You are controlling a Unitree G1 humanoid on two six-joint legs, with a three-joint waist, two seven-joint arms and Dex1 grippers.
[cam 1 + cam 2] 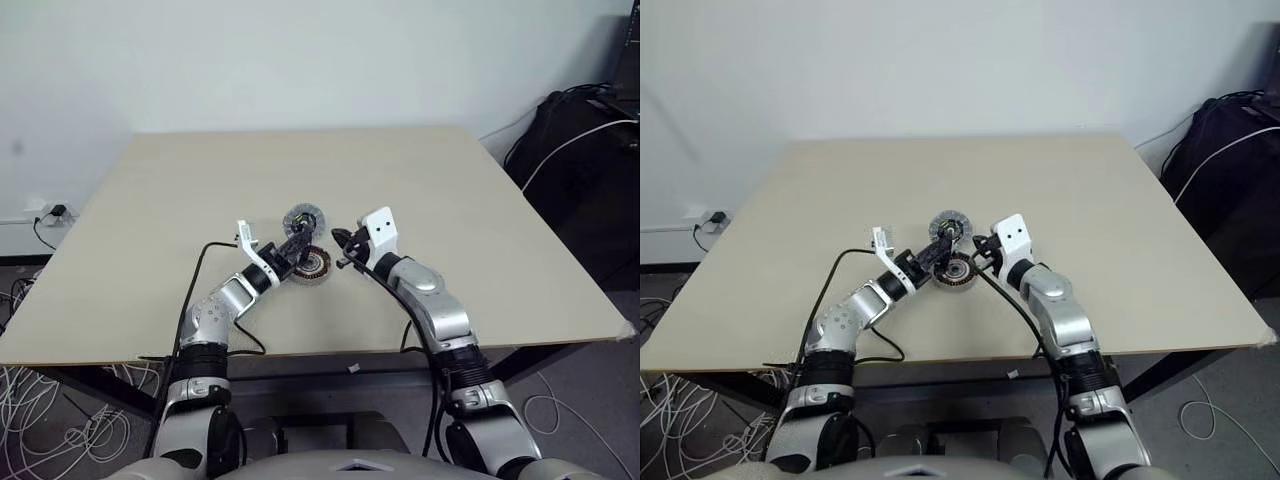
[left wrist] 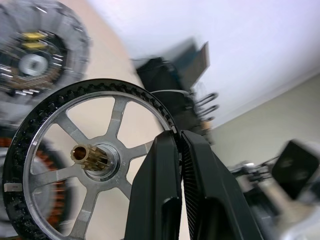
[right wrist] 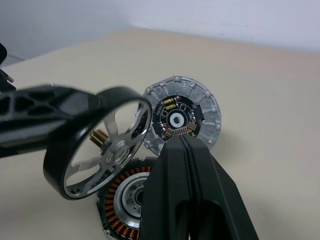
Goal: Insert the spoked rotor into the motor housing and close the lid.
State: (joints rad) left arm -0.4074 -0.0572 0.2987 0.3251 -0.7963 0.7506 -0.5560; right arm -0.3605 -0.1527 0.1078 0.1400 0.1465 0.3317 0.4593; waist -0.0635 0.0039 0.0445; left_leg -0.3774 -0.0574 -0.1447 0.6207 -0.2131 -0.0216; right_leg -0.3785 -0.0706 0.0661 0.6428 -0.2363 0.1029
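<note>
Dark-rimmed spoked rotor (image 2: 75,165) pinched in left gripper (image 2: 179,145), above motor housing (image 3: 125,200).

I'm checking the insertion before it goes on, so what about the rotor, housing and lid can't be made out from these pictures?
- motor housing: the right gripper covers one side of it in the right wrist view; blurred behind the spoked rotor in the left wrist view.
- Rotor: its rim is partly hidden by the left gripper, which pinches it.
- lid: its near edge is hidden behind the right gripper; cut off by the edge in the left wrist view.
</note>
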